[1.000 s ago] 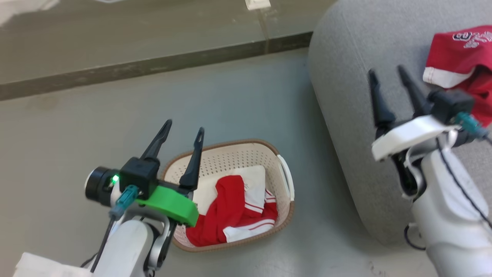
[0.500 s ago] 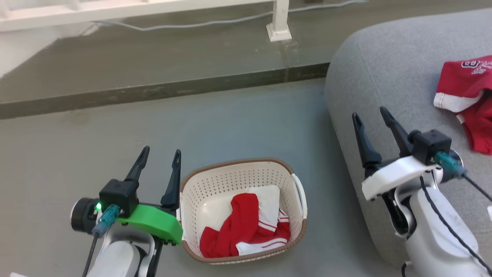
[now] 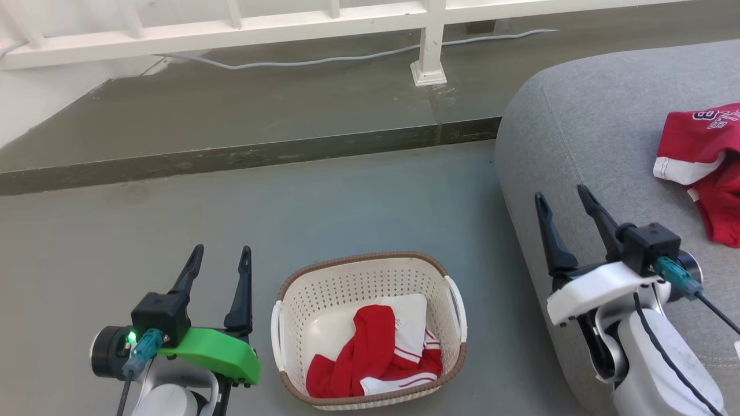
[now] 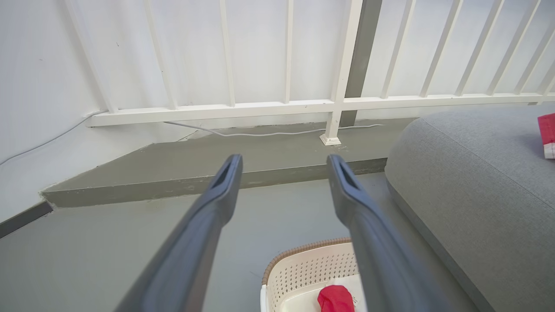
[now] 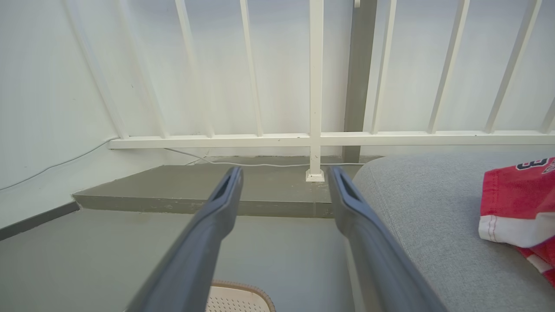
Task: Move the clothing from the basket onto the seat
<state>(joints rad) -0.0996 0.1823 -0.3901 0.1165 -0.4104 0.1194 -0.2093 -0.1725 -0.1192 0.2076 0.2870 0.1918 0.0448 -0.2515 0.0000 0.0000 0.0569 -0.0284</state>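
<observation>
Red-and-white striped clothing (image 3: 376, 352) lies crumpled in the cream perforated plastic basket (image 3: 358, 283) beside the grey fabric seat (image 3: 578, 133); my left pincer (image 3: 223, 248) and right pincer (image 3: 560, 192) gape wide, empty.

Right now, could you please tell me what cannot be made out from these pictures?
- Head view: the red garment on the seat is cut off by the right edge, lettering included.
- Head view: the clothes in the basket are bunched, so how many pieces lie there is unclear.
- Left wrist view: the basket is cut off by the bottom edge and partly behind a finger.
</observation>
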